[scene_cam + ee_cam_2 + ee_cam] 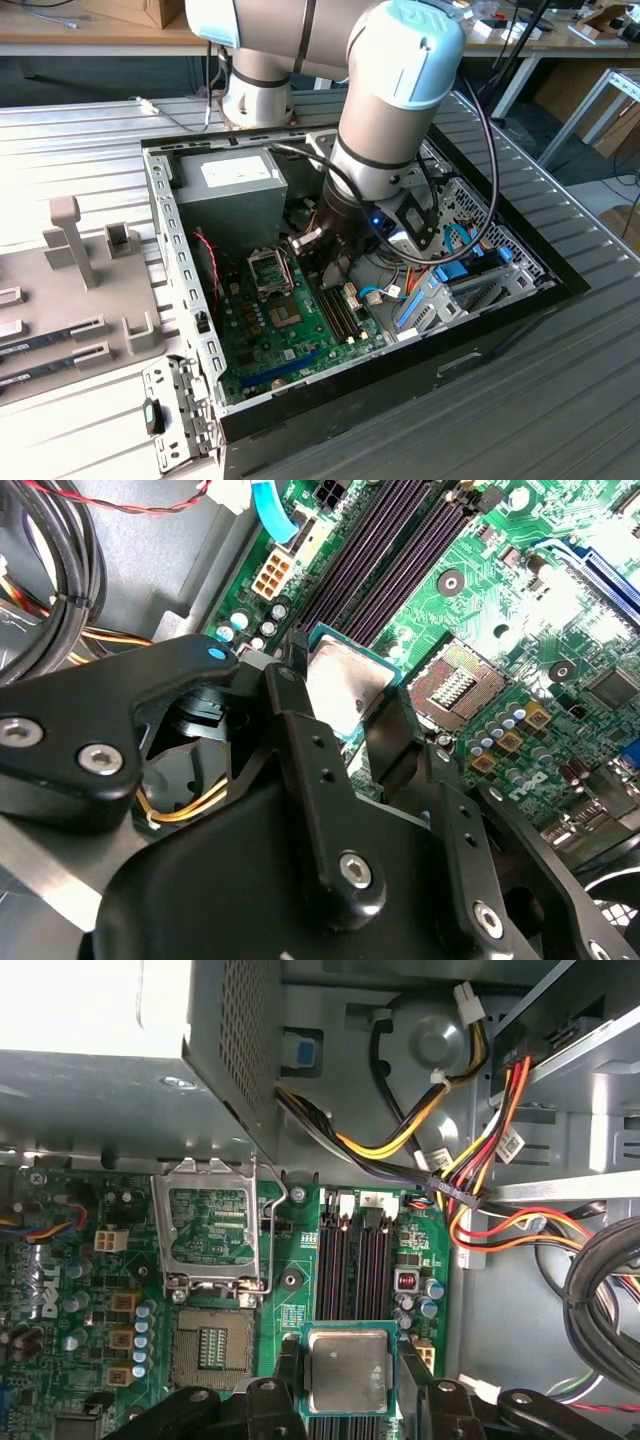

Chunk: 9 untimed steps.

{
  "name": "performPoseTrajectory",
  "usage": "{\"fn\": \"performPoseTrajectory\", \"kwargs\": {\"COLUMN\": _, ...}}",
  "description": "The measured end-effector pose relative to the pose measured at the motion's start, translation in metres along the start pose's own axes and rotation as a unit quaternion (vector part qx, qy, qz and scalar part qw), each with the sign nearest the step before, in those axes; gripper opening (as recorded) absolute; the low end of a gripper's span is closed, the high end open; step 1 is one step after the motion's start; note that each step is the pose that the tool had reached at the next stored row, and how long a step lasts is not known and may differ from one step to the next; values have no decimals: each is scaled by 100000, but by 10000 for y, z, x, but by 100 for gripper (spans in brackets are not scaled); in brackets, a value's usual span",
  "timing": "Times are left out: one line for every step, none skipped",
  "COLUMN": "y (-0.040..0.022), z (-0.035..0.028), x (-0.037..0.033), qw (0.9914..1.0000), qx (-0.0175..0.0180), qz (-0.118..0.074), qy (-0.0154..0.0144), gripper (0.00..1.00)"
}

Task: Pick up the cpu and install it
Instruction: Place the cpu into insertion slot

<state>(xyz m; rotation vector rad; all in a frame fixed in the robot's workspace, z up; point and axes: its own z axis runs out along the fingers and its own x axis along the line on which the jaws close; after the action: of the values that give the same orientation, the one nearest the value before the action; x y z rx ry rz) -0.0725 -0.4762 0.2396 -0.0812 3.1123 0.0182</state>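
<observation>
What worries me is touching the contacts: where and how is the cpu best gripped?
Probably by two opposite edges, coming from the lid side. The cpu is a thin flat square with a metal top, so only its narrow green rim offers parallel faces. The gripper holds it that way, fingers on both sides, over the memory slots.

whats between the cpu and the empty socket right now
One gripper finger clamped on the cpu, then a strip of green motherboard before the socket, in the first wrist view.
</observation>
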Motion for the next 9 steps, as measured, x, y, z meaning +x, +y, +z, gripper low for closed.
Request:
{"fn": "performPoseTrajectory", "kwargs": {"y": 0, "z": 3, "x": 0, "qw": 100000, "qx": 1, "qz": 0, "qy": -1, "gripper": 47}}
{"fn": "performPoseTrajectory", "kwargs": {"y": 0, "z": 11, "x": 0, "qw": 100000, "qx": -2, "qz": -1, "qy": -1, "gripper": 47}}
{"fn": "performPoseTrajectory", "kwargs": {"y": 0, "z": 18, "x": 0, "qw": 100000, "qx": -3, "qz": 0, "qy": -3, "gripper": 47}}
{"fn": "performPoseTrajectory", "kwargs": {"y": 0, "z": 25, "x": 1, "qw": 100000, "qx": -2, "qz": -2, "qy": -1, "gripper": 47}}
{"fn": "performPoseTrajectory", "kwargs": {"y": 0, "z": 30, "x": 1, "qw": 100000, "qx": -2, "qz": 0, "qy": 0, "gripper": 47}}
{"fn": "performPoseTrajectory", "kwargs": {"y": 0, "z": 34, "x": 1, "qw": 100000, "qx": -3, "qz": 1, "qy": -1, "gripper": 47}}
{"fn": "performPoseTrajectory", "kwargs": {"y": -1, "z": 40, "x": 1, "qw": 100000, "qx": 0, "qz": 1, "qy": -1, "gripper": 47}}
{"fn": "performPoseTrajectory", "kwargs": {"y": -1, "z": 47, "x": 1, "qw": 100000, "qx": -1, "qz": -1, "qy": 1, "gripper": 47}}
{"fn": "performPoseTrajectory", "kwargs": {"y": -1, "z": 53, "x": 2, "qw": 100000, "qx": 0, "qz": 1, "qy": 2, "gripper": 47}}
